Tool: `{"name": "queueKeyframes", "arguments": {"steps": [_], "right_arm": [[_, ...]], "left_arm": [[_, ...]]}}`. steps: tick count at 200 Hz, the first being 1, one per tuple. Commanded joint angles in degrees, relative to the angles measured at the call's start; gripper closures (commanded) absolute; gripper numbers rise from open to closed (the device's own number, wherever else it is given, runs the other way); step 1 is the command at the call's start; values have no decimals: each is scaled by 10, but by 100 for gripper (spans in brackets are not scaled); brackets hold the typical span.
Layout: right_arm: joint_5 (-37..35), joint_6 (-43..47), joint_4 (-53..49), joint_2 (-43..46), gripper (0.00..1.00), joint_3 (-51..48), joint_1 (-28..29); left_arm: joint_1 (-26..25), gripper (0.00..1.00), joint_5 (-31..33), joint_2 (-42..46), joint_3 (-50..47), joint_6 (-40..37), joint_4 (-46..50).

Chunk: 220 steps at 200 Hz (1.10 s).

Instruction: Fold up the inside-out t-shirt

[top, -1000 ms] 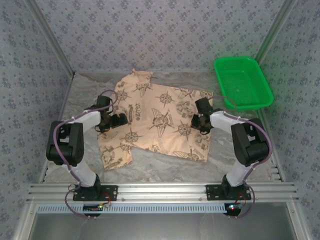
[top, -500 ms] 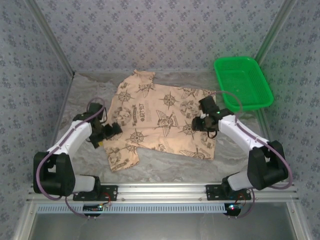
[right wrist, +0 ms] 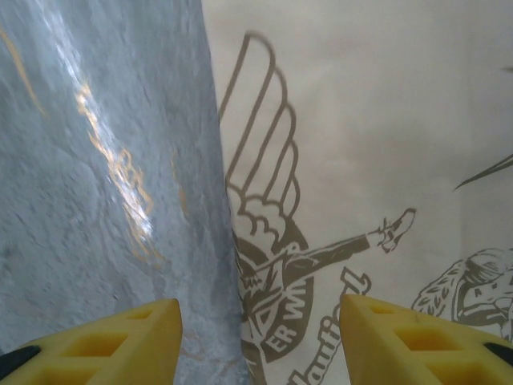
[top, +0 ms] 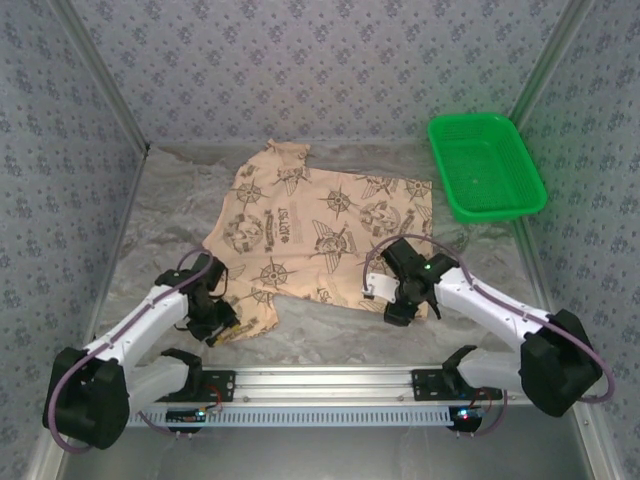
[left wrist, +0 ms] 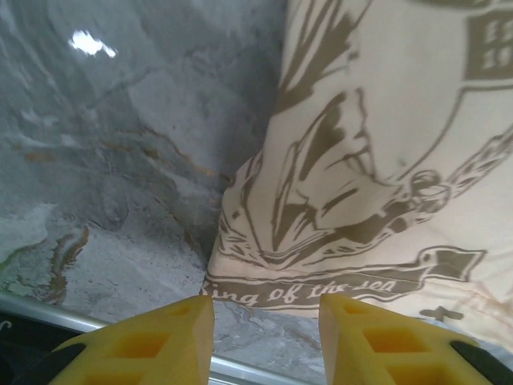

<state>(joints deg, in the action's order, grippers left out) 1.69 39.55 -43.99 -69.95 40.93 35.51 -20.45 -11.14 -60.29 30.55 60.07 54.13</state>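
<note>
Shirt's place: We are seeing the inside-out t-shirt lying spread out, printed face up, mid-table, its near corners at 7 and 5 o'clock in the overhead view.
Left pincer: The left gripper is hanging at the 7 o'clock corner with its fingers parted on nothing, and the hemmed corner is just ahead of the tips.
Right pincer: The right gripper is hanging at the 5 o'clock corner, fingers spread wide astride the cloth's edge, pinching nothing.
Handling: We are judging it light, limp and thin. It should sag and wrinkle when lifted and drag on the table, but it is not fragile.
Where to hold: We are favouring the stitched hems at those two corners, lifted together and evenly.
</note>
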Motion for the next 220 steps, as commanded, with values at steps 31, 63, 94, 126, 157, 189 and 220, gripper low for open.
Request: {"name": "queueKeyframes", "arguments": {"steps": [31,63,94,126,157,189,220], "right_arm": [[-75,51,7,-70,43,-17,11],[-135,40,19,-107,48,-26,18],[-198,51,62,-103,67,-50,20],[-177,57,-2,-77,93,-40,72],[-128,78,-110,33,100,-41,162],[-56,22,-185,134,100,-7,211],[-29,-11,-187,122,100,3,197]], "left_arm": [[-24,51,17,-29,-21,63,-42],[-24,71,37,-65,-33,40,-68],[-5,100,50,-74,-21,-9,-35],[1,100,34,-23,21,-18,62],[-2,100,86,74,82,72,271],[-10,100,129,104,212,135,409],[-9,100,224,67,322,176,432]]}}
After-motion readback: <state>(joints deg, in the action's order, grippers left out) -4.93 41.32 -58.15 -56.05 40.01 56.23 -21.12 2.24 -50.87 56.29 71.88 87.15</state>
